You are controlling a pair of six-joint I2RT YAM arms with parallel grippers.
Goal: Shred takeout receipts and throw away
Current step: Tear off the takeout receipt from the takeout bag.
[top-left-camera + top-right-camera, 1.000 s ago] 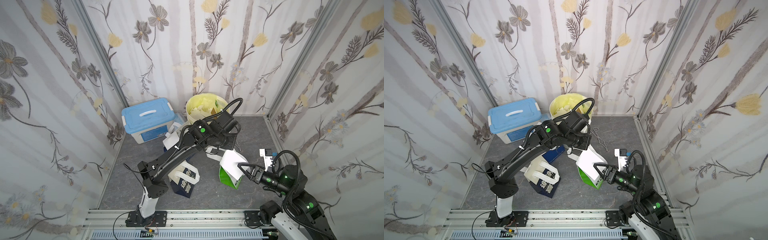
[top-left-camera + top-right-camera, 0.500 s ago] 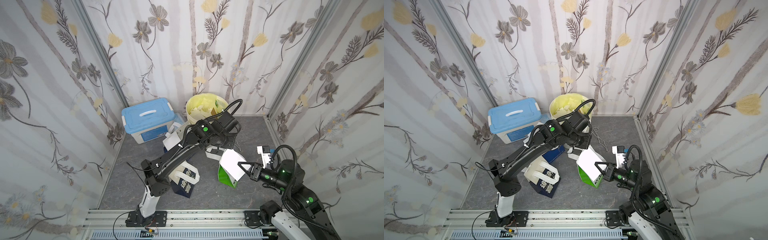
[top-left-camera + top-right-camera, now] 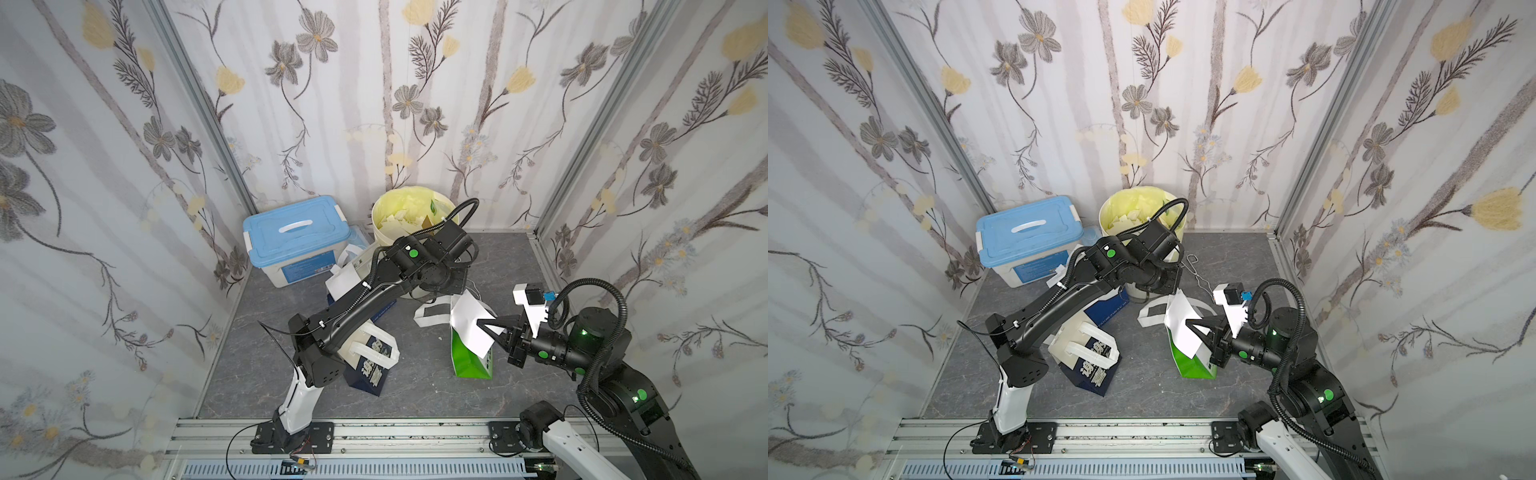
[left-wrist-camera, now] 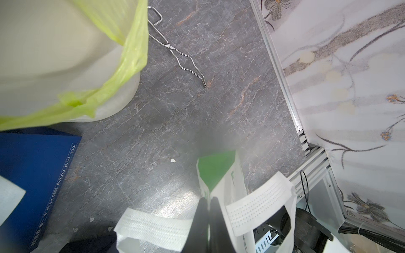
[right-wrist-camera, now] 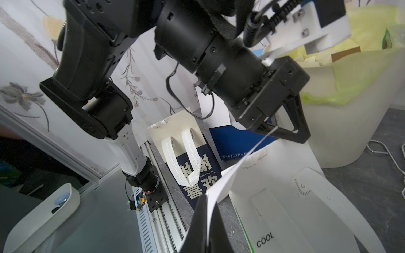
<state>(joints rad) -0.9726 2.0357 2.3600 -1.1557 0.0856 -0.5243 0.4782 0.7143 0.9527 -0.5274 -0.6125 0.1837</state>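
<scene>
Sheet: the thin white rectangular paper sheet [image 3: 467, 322] is hanging right of centre in both top views, over the green-and-white paper bag [image 3: 469, 365]
Grips: the left claw [image 5: 270, 129] is pinching its upper corner, the right claw [image 5: 209, 199] its lower edge
Risk: under an uneven pull it may be slipping free, or torn pieces may be falling short of the bin
Containers: the cream round bin with yellow-green liner [image 3: 384, 205], upper centre, is holding paper scraps [image 3: 399, 222]; the blue-lidded plastic box [image 3: 291, 232] is sitting shut

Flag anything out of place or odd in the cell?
Front navy bag lies on its side at the front of the tabletop. Metal tongs lie loose beside the bin. A few paper scraps are scattered near the green bag. No visible damage.
</scene>
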